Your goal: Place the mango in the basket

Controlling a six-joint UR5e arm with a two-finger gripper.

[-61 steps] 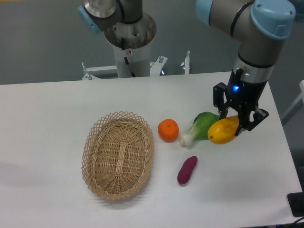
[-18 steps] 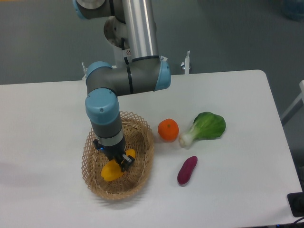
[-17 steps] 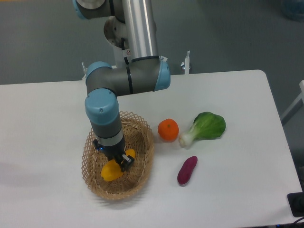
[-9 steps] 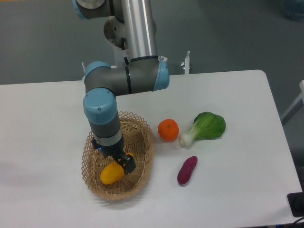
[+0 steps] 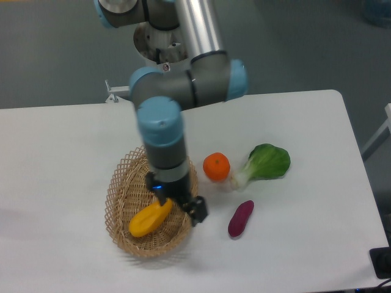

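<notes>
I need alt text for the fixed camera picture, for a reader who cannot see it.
A yellow-orange mango lies inside a tan wicker basket on a white table, with the robot gripper open just above the basket's right rim. To the right lie an orange, a bok choy and a purple sweet potato.

Yellow-orange mango (image 5: 149, 218), tan basket (image 5: 122, 198)

1. Arm links: smooth cylindrical tubes in brushed silver-grey metal, the upper link (image 5: 198, 24) brighter and more reflective than the rest.
2. Joint housings: dark grey, closed by rounded light-blue caps (image 5: 159, 119); another blue cap sits at the elbow (image 5: 239, 79).
3. Wrist section: grey cylinder with a lighter silver band (image 5: 167, 163) near its lower end.
4. Gripper (image 5: 182, 207): black, angular, with a small blue indicator light on its body.
5. Base column (image 5: 160, 46): pale metal, round.
</notes>
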